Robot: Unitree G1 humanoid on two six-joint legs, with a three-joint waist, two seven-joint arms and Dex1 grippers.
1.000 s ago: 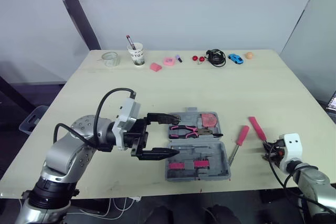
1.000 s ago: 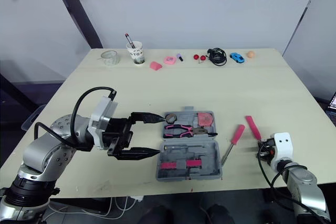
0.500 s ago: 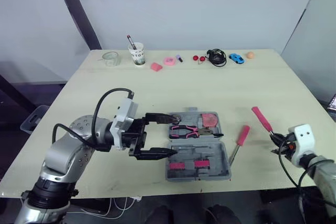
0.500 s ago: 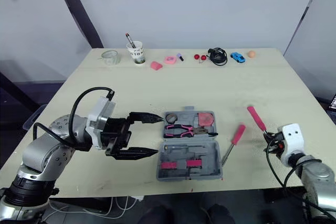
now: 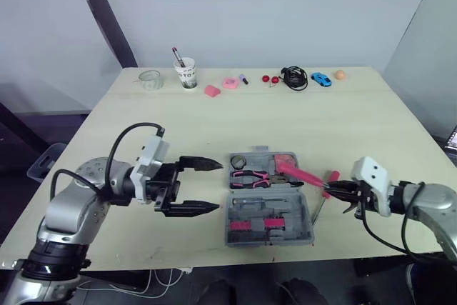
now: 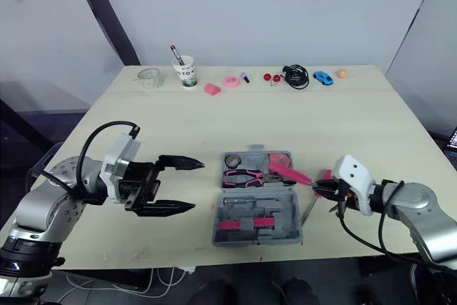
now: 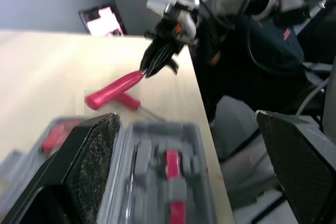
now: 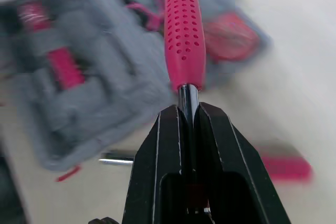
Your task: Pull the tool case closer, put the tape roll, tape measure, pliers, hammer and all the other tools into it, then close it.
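Observation:
The grey tool case [image 5: 270, 221] lies open near the table's front edge. Its rear half holds pink-handled pliers [image 5: 250, 176], a pink tape measure [image 5: 286, 161] and a round tape roll [image 5: 238, 160]. My right gripper [image 5: 331, 189] is just right of the case, shut on the silver shaft [image 8: 188, 109] of a pink-handled tool [image 5: 298, 174]. The tool's handle reaches over the case's right rear corner. A red-handled screwdriver [image 5: 330, 176] lies on the table under that gripper. My left gripper [image 5: 218, 186] hovers open just left of the case with nothing between its fingers [image 7: 94, 156].
Along the far edge of the table stand a glass [image 5: 150, 80], a cup with pens [image 5: 186, 74], two pink pieces [image 5: 220, 87], red beads [image 5: 268, 78], a black cable [image 5: 293, 78], a blue toy car [image 5: 320, 79] and an orange ball [image 5: 339, 74].
My right gripper lifted the pink-handled tool off the table at the right and swung it left, over the case. My left gripper drew back to the left, off the case, still open.

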